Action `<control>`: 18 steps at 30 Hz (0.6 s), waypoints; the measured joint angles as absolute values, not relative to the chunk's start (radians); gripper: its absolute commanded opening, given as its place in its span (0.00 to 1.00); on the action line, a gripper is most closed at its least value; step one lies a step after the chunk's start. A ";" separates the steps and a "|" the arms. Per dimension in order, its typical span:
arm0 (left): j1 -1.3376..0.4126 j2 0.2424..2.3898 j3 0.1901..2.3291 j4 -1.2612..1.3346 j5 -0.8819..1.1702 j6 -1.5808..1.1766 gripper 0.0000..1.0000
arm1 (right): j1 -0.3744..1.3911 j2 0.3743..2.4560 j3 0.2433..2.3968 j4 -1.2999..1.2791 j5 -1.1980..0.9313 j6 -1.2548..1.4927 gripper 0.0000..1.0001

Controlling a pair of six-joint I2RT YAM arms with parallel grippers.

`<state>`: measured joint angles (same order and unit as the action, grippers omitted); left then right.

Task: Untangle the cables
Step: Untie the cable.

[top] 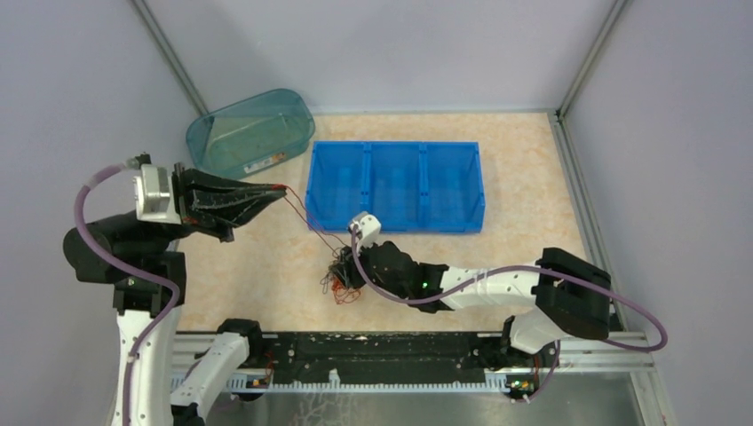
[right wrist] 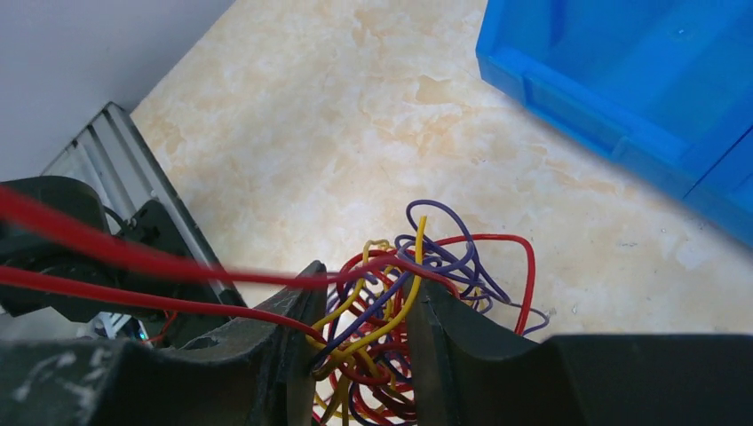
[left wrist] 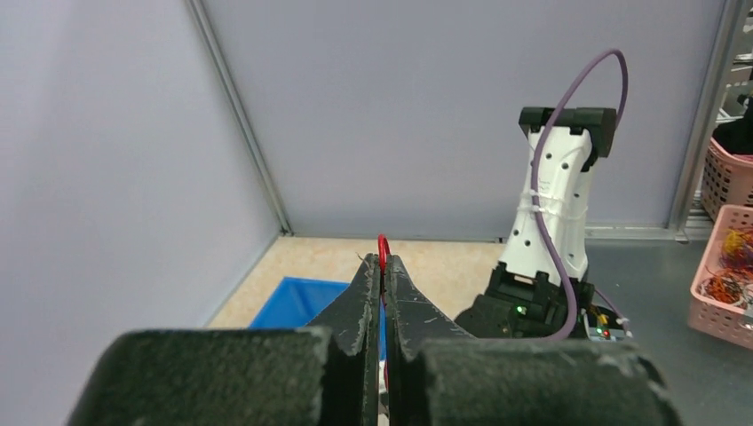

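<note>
**A:** What carries everything?

**B:** A beige, stone-patterned table point(top: 533, 160) with grey panels around it. The largest thing on it is a blue bin point(top: 395, 222) with three compartments, set along the far edge about midway. A teal see-through tub point(top: 213, 124) stands at the far left corner, just beside the bin and angled to it.

**A:** And the arms?

**B:** The left gripper point(top: 277, 188) is raised over the left side of the table, near the tub, pointing right. Its jaws are pressed together, pinching the red cable point(top: 302, 213) at the tips. The left wrist view shows a small red loop poking out past them. The right gripper point(right wrist: 368, 302) reaches in from the near right corner to the middle of the table, in front of the bin's left compartment. Its jaws stand narrow, clamped on a bundle of wires that touches both inner faces.

**A:** Where are the cables?

**B:** The cables point(top: 342, 282) lie in a small knot of red, yellow and purple strands near the middle of the table, a little toward the near edge and apart from the bin. From the knot, the red cable runs taut up and to the left as two strands, ending at the left gripper's tips.
</note>
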<state>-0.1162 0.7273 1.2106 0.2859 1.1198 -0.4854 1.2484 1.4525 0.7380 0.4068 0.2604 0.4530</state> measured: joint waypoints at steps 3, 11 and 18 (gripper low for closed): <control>-0.116 0.759 1.276 0.288 1.091 -0.472 0.01 | 1.248 1.433 0.712 0.445 0.271 0.470 0.39; -0.116 0.817 1.408 0.284 0.913 -0.370 0.02 | 1.248 1.381 0.657 0.525 0.278 0.508 0.47; -0.116 0.900 1.552 0.306 0.801 -0.338 0.01 | 1.248 1.362 0.620 0.526 0.284 0.521 0.48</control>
<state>-0.1162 0.9001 1.5524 0.3058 0.8009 -0.3382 1.2484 1.3617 0.6201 0.5259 0.2844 0.5209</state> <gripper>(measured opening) 0.020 0.474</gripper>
